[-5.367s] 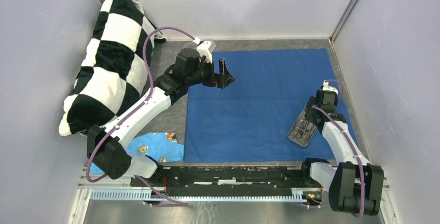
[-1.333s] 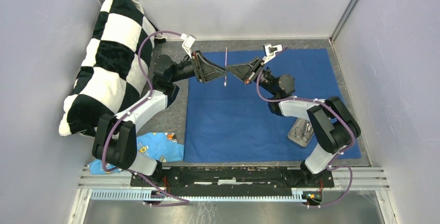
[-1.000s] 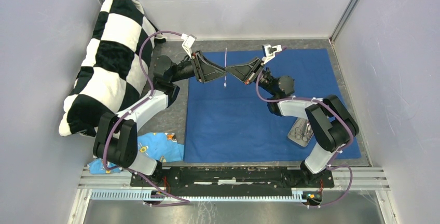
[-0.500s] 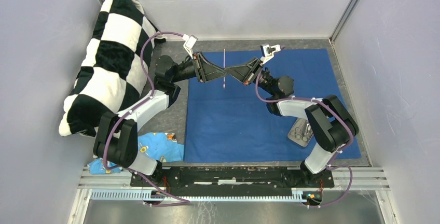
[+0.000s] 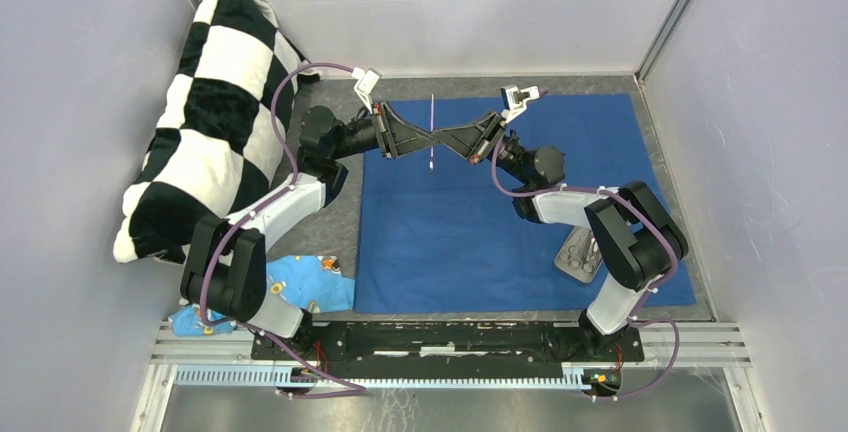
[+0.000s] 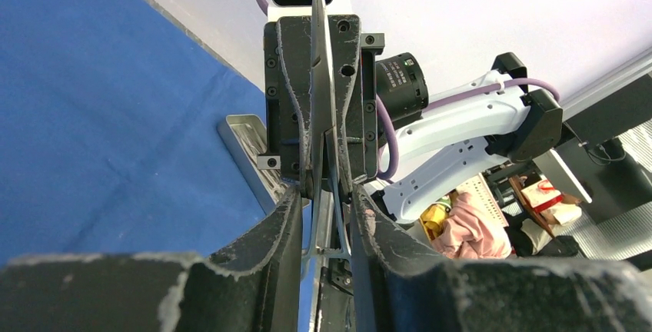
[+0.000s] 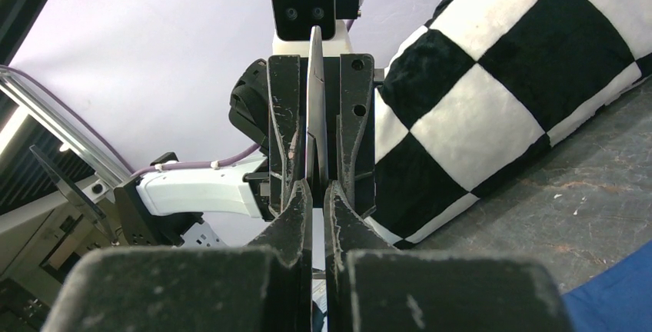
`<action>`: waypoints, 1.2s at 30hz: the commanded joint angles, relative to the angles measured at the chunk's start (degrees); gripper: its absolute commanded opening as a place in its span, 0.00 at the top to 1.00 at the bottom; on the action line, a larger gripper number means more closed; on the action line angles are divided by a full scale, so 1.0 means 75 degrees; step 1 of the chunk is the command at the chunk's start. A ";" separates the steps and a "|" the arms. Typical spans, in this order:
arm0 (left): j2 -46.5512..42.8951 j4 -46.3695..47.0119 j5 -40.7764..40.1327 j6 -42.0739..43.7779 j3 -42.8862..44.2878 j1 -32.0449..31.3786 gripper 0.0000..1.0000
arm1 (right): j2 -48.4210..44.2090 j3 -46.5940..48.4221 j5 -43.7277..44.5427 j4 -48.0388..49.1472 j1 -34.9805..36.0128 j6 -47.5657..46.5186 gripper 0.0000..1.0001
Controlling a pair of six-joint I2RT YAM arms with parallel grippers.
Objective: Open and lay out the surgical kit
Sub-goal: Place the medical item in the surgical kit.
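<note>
A light blue patterned cloth scrap [image 5: 300, 284] lies just off the near left corner of the dark blue cloth wrap [image 5: 470, 232]. The wrap is spread flat on the grey worktop [image 5: 345, 232]. On the wrap's near right part sits a small steel tray [image 5: 577, 252], partly hidden by the right arm; its contents are too small to make out. Over the wrap's far left part the two arms meet tip to tip. A thin silver instrument [image 5: 431, 110] is held between them, above the wrap and crosswise to both arms. The right end effector [image 7: 317, 190] is pressed together, pinching the instrument's slim shaft. The left end effector [image 6: 324, 201] has its fingers narrowly apart on either side of the instrument's looped handles; whether they press on it cannot be told. Beyond the wrap's left edge, a black-and-white checkered pillow [image 5: 215, 112] leans against the wall.
</note>
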 commanded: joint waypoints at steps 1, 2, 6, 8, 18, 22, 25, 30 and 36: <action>-0.0149 0.0143 0.0116 0.0205 0.0092 -0.0090 0.94 | 0.0247 0.0198 0.0022 0.0550 -0.0030 0.0100 1.00; -0.0145 0.0124 0.0136 0.0205 0.0108 -0.0092 0.88 | 0.0248 0.0189 0.0022 0.0575 -0.0028 0.0118 1.00; -0.0174 0.0134 0.0213 0.0243 0.0093 -0.0091 0.64 | 0.0229 0.0146 0.0028 0.0584 -0.0087 0.0142 1.00; -0.0211 0.0127 0.0219 0.0275 0.0087 -0.0091 0.59 | 0.0206 0.0111 0.0031 0.0581 -0.0134 0.0136 1.00; -0.0138 -0.0005 0.0298 0.0370 0.0130 -0.0242 0.46 | 0.0191 0.0081 0.0015 0.0616 -0.0269 0.0194 1.00; -0.0150 -0.0201 0.0278 0.0506 0.0165 -0.0267 0.51 | 0.0191 0.0058 0.0001 0.0633 -0.0303 0.0221 1.00; -0.0126 -0.0199 0.0276 0.0506 0.0180 -0.0268 0.62 | 0.0209 0.0064 -0.0002 0.0639 -0.0298 0.0229 1.00; -0.0109 -0.0267 0.0222 0.0536 0.0215 -0.0268 0.81 | 0.0282 0.0065 -0.0032 0.0764 -0.0296 0.0304 1.00; -0.0078 -0.1360 -0.0127 0.1312 0.0427 -0.0252 0.98 | 0.0459 0.0071 -0.0065 0.0683 -0.0301 0.0197 0.97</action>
